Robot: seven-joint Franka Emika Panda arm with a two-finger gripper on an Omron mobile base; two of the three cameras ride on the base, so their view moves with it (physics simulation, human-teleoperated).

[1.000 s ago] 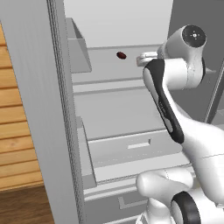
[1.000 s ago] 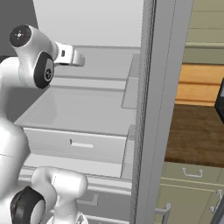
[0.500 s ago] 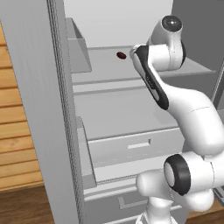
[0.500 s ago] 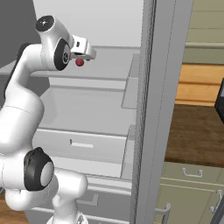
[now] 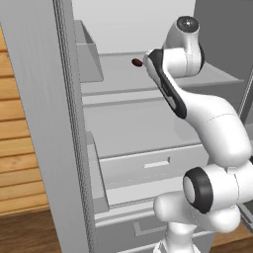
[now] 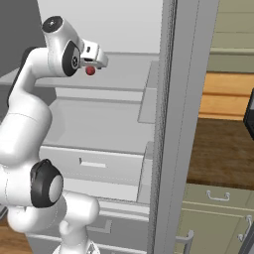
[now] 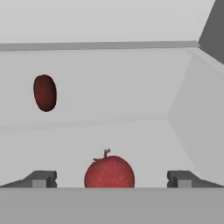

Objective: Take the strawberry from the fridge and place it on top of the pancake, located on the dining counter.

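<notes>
The fridge [image 5: 123, 133] stands open, with pale shelves and a drawer front seen at centre frame in both base views. The arm is reached onto the upper shelf, and the gripper [image 7: 109, 177] is seen spread to its full width: in the hand view the two fingertips [image 7: 41, 178] rise at lower left and lower right, well apart, with nothing pinched.

The strawberry [image 7: 109, 171] is found at bottom centre of the hand view, resting on the shelf, midway between the tips and touching neither. Its stalk points up. In the right base view it shows as a small red spot [image 6: 90, 71] just below the hand at upper left. A dark red oval item [image 7: 45, 92] lies further back on the shelf, at upper left of the hand view; in the left base view it is seen at top centre, beside the arm [image 5: 137, 62]. What it is cannot be told.

Handling is judged as follows. The fruit is expected to be very light, soft and easily bruised, with a rounded, slightly pitted skin that could slip or roll under uneven pressure. Hold is best taken across the widest part of the body, one tip on each side, below the stalk, with gentle closure. The stalk is judged too slight to be gripped.

The tips appear level with the fruit's sides, so a short advance is judged sufficient before closing. The pick is not yet made.
</notes>
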